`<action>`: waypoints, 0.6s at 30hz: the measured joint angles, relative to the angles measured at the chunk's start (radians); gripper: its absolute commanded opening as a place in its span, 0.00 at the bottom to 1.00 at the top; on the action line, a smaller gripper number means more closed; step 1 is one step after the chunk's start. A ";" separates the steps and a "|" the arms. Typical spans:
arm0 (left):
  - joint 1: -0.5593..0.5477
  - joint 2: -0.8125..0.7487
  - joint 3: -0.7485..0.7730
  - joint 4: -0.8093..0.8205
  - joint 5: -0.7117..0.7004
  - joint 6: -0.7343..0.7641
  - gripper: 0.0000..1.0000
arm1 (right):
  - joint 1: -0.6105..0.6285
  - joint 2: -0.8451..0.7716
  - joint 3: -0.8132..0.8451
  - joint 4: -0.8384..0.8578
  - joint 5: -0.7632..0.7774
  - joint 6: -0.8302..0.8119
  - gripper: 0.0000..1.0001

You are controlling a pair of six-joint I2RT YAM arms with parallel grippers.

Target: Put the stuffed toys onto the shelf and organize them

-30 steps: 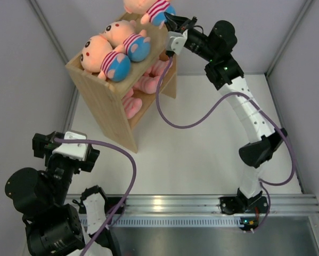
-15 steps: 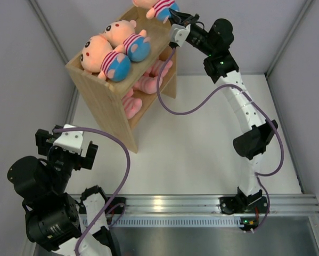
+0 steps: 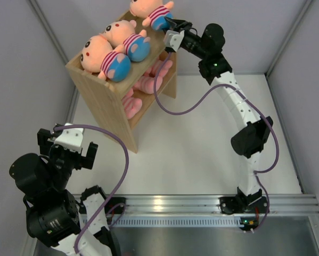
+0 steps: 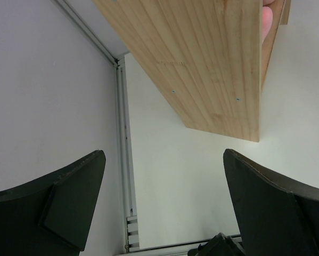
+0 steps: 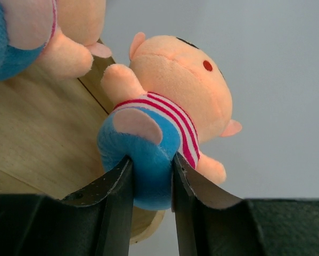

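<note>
The wooden shelf (image 3: 103, 98) stands at the back left. Two peach stuffed toys (image 3: 108, 58) (image 3: 126, 36) lie on its top. Pink toys (image 3: 148, 81) lie on the inner board and below. My right gripper (image 3: 167, 22) is part open around the blue shorts of a third peach toy (image 3: 148, 10), held over the shelf top's far corner. In the right wrist view its fingers (image 5: 116, 184) are around that toy (image 5: 167, 101) above the wood (image 5: 31, 133). My left gripper (image 4: 164, 160) is open and empty, high by the left wall, facing the shelf's side panel (image 4: 202, 58).
A purple cable (image 3: 175, 109) hangs from the right arm beside the shelf's open front. Grey walls stand close on the left and right. A metal rail (image 3: 202, 202) runs along the table's near edge.
My right gripper has lowered the third peach toy a little over the shelf's far corner. My left gripper has lowered slightly.
</note>
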 measured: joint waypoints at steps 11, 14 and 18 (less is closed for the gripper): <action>0.000 -0.006 -0.003 0.000 -0.004 0.009 0.98 | 0.013 0.006 -0.009 -0.008 -0.054 -0.011 0.32; 0.000 -0.010 -0.003 0.000 -0.005 0.014 0.98 | 0.014 0.006 -0.009 -0.012 -0.072 -0.011 0.35; 0.000 -0.010 -0.003 0.000 -0.005 0.018 0.98 | 0.015 0.006 -0.011 -0.009 -0.078 -0.013 0.55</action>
